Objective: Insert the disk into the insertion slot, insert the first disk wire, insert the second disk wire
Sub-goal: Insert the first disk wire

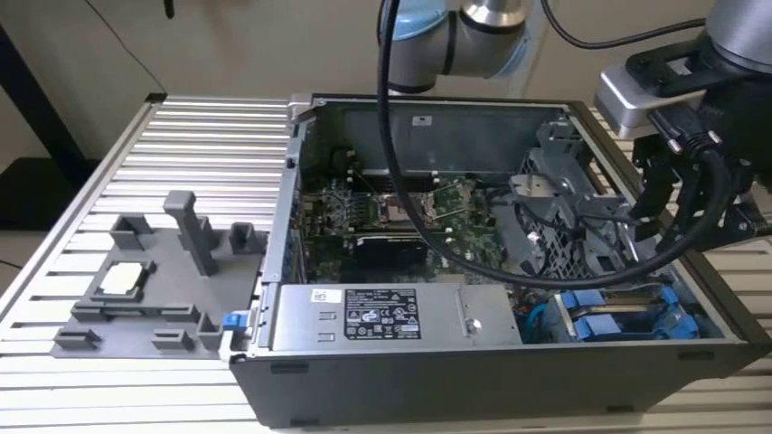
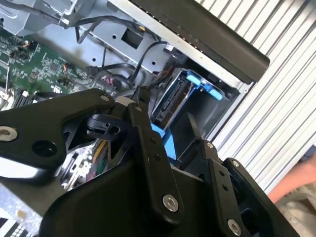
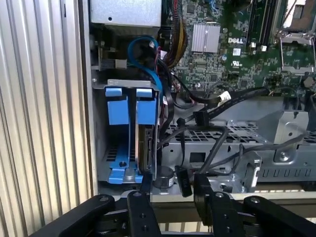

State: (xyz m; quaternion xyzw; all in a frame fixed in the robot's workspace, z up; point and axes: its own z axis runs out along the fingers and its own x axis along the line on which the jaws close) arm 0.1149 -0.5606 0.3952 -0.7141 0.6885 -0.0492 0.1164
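The disk (image 3: 148, 148), grey metal in a blue carrier, stands seated in the insertion slot (image 3: 101, 148), a grey cage in the corner of the open computer case. A second blue carrier (image 3: 114, 106) sits beside it. In the exterior view the blue carriers (image 1: 617, 318) show at the case's near right corner. My gripper (image 3: 174, 183) hovers just above the cage and is open, with its black fingers (image 3: 146, 186) apart. A black wire connector (image 3: 183, 180) hangs between the fingers; I cannot tell whether it touches one. The second wrist view shows the gripper (image 2: 168, 118) over the blue carrier (image 2: 200, 81).
Loose black wires (image 3: 217, 103) cross the perforated grey bracket (image 3: 276, 133) beside the cage. The power supply (image 1: 374, 312) and motherboard (image 1: 386, 217) take up the case's other half. A thick black cable (image 1: 483, 262) loops over the case. A grey fixture (image 1: 145, 289) lies at the exterior view's left.
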